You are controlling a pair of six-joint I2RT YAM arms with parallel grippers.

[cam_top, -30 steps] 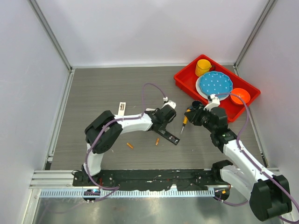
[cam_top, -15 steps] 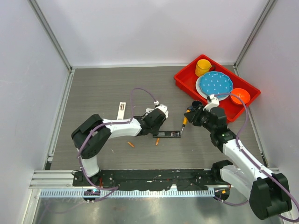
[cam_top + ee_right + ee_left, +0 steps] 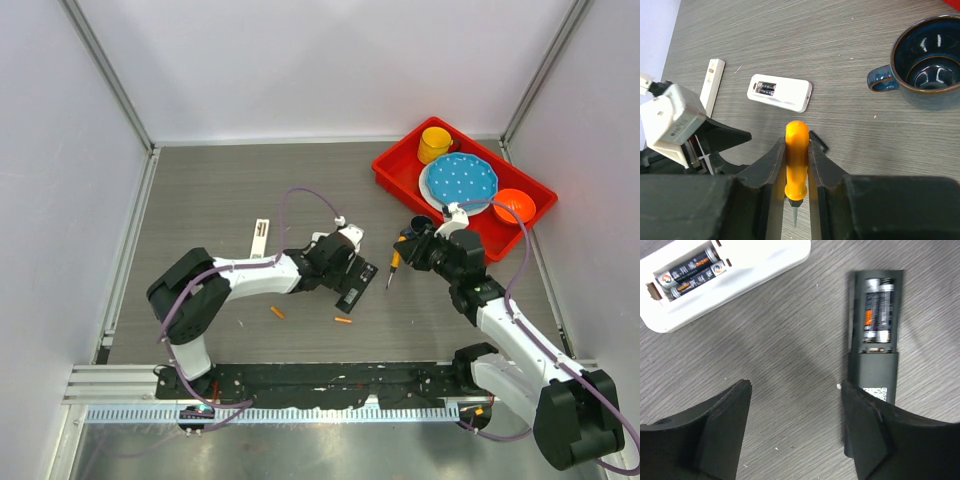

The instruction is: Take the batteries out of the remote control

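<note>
Glossy-wrapped batteries [image 3: 879, 310], matt black plastic remote [image 3: 874, 367]

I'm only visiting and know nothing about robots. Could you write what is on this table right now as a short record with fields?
left gripper: open, holding nothing, beside the black remote
right gripper: shut on the orange-handled screwdriver
black remote: compartment open, two batteries inside
white remote: compartment open, two more inside
loose batteries: two orange ones lying apart on the table, the second here
other things: blue mug; red tray holding dishes
</note>
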